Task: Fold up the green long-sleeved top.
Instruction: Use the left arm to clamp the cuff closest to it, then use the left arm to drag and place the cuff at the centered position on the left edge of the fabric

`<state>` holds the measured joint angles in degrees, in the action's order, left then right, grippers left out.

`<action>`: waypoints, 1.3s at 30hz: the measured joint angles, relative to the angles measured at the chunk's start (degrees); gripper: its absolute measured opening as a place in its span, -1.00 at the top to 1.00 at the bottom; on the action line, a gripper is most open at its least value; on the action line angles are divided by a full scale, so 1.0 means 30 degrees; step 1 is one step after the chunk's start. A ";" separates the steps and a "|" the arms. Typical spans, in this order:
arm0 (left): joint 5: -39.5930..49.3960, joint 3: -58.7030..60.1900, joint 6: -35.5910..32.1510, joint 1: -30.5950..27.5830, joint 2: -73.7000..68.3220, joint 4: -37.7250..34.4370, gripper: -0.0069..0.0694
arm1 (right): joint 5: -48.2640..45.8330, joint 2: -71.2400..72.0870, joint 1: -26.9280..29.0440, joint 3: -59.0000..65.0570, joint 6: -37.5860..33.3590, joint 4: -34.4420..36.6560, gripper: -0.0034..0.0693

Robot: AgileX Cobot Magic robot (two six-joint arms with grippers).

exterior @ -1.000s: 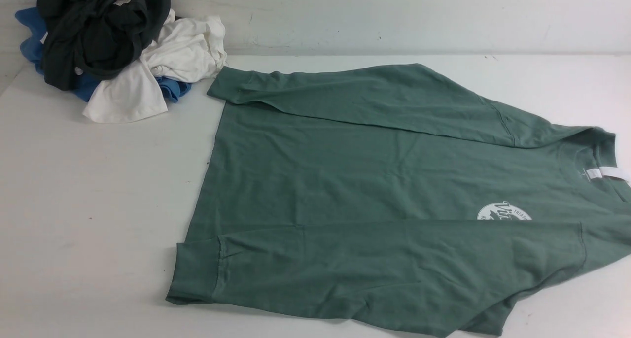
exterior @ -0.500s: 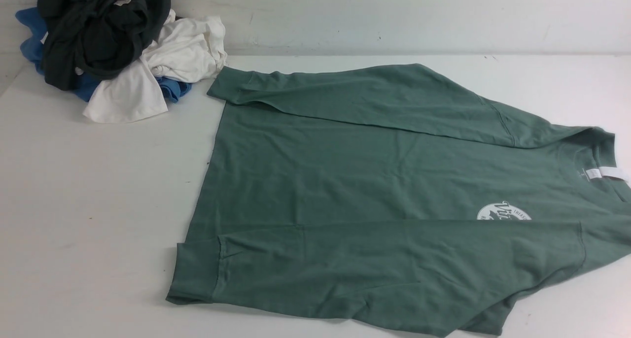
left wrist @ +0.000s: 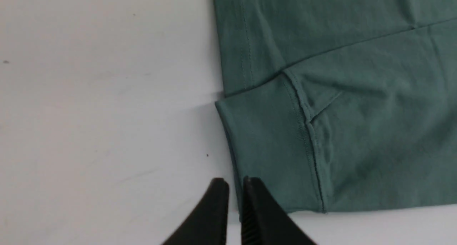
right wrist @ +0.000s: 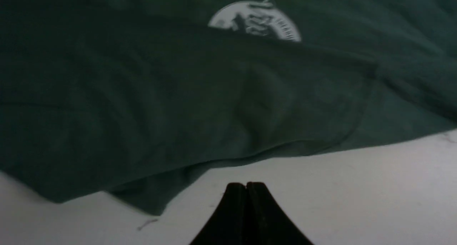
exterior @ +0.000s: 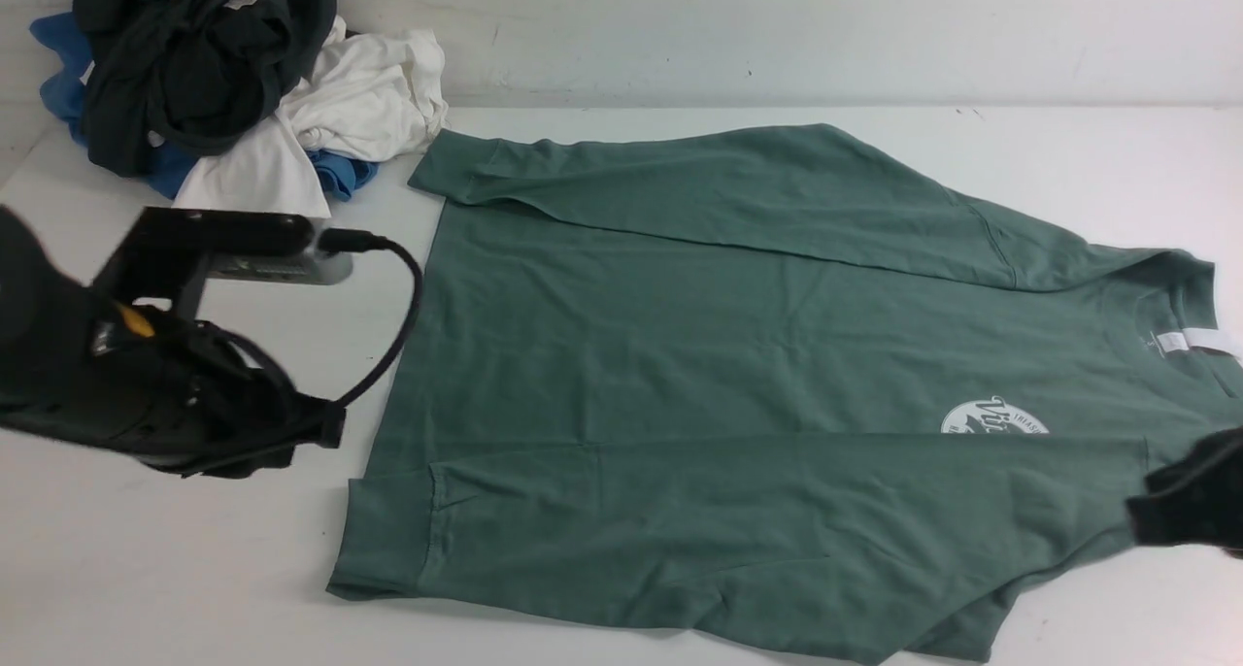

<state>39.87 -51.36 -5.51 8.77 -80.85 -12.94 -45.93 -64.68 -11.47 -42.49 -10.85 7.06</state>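
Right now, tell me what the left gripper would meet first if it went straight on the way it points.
Most likely the cuff of the green top: the left gripper aims its slightly parted fingers at the cuff's edge, over the table. How high they hang is unclear.

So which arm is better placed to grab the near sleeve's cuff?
Left. The left gripper hangs right at the edge of the cuff, jaws slightly parted. The right gripper is shut over bare table at the shoulder end of the top, far from that cuff.
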 joint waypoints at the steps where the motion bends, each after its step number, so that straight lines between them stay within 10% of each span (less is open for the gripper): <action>1: 0.0195 -0.0456 -0.0256 0.0000 -0.1077 -0.0210 0.56 | -0.0088 -0.0851 -0.0608 -0.0434 -0.1256 0.1099 0.93; 11: 0.0201 -0.2300 -0.0580 0.0037 -0.5879 -0.0730 -0.05 | -0.0025 -0.3774 -0.1816 -0.1995 -0.4682 0.3945 0.93; 23: -0.1918 -0.2577 -0.1728 0.0953 -0.7605 -0.0744 0.74 | 0.0121 -0.3793 -0.1816 -0.2014 -0.4794 0.4619 0.93; 39: 0.1173 -0.8634 -0.2805 0.1372 -0.4781 -0.0127 0.81 | -0.0007 -0.3793 -0.1816 -0.2050 -0.4838 0.4763 0.93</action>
<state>43.39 -77.26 -13.92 12.89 -95.19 -13.33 -45.95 -76.06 -16.92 -48.64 -25.37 21.35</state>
